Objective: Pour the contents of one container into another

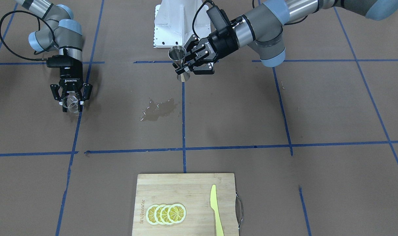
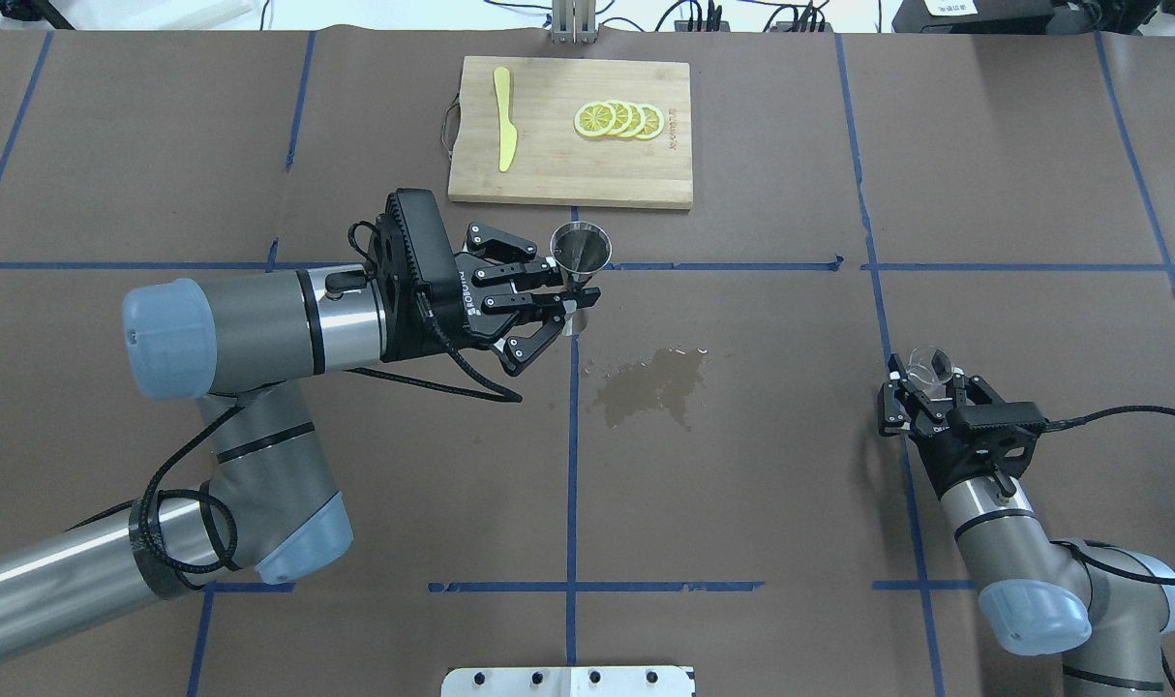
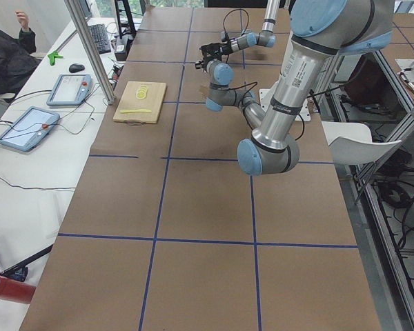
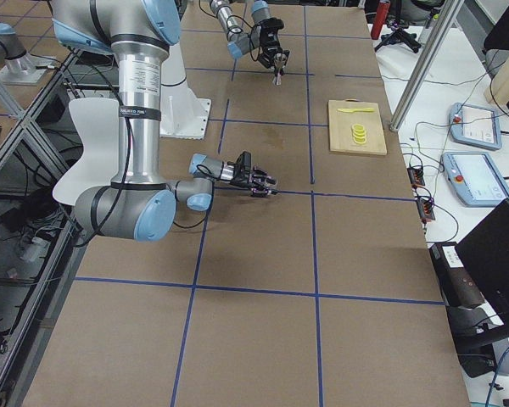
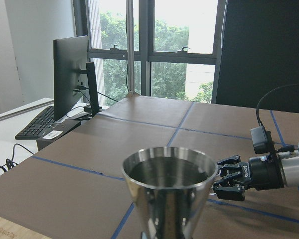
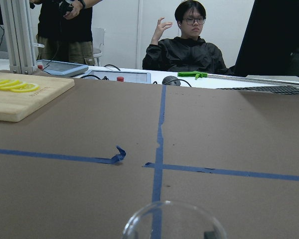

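Over the table (image 2: 742, 484), well apart, left hand (image 2: 570, 293) clamps jigger (image 2: 580, 250), right hand (image 2: 926, 378) clamps cup (image 2: 931, 360).

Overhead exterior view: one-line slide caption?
Left gripper holds steel jigger upright, right gripper holds glass cup, wet stain between them.

A wide band of bare table (image 2: 791, 465) is left between the spill (image 2: 650, 385) and the right gripper (image 2: 928, 385), which is closed round the cup (image 2: 926, 364) well off to the spill's right. Near the spill's other side the way is taken up by the left gripper (image 2: 573, 308), the raised jigger (image 2: 580, 254) clamped in it, and the arm behind. Beyond the spill, passage is blocked by the board (image 2: 549, 184) carrying a knife (image 2: 503, 131) and lemon slices (image 2: 618, 119).
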You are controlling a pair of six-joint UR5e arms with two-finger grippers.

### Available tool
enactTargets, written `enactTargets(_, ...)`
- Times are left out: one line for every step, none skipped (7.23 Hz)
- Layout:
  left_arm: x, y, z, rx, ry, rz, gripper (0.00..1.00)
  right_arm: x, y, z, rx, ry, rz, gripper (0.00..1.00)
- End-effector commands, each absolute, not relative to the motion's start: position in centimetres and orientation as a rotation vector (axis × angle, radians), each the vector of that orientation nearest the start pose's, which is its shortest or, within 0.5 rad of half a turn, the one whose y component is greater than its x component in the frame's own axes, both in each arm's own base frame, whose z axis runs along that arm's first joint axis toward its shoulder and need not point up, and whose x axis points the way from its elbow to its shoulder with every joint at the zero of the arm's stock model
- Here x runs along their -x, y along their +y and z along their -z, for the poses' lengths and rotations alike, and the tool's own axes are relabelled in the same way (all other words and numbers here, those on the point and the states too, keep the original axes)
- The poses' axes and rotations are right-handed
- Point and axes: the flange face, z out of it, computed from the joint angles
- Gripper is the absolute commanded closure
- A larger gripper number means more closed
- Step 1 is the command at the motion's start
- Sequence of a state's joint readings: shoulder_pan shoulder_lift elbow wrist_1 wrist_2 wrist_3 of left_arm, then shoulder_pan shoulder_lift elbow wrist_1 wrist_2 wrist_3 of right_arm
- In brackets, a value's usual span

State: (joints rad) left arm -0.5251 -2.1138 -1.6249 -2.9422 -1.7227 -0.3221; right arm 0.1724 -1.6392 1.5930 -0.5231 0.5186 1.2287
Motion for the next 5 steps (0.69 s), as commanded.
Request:
enactTargets(-45.62,-40.17,-17.59,-1.497,1.350,-0.616,1.00,41.54,-29.30,-55.46,-1.148,-0.616,-0.368,0.98)
enactTargets(-45.62,-40.17,-17.59,-1.497,1.350,-0.616,1.00,41.68,-29.19,-55.39,-1.147,-0.619,-0.366,0.97)
enactTargets(-45.62,-40.17,-17.59,-1.497,1.350,-0.616,1.00,41.68,-29.18,-55.39,-1.147,-0.619,-0.366,0.97)
enactTargets(-45.64,-40.18,-17.60,-1.496,1.349,-0.617,1.00,41.68,-29.11,-55.61,-1.146,-0.615,-0.363,0.87)
enactTargets(-45.58,-40.25,-17.60,-1.497,1.348,-0.616,1.00,41.66,-29.13,-55.89,-1.149,-0.610,-0.364,0.76)
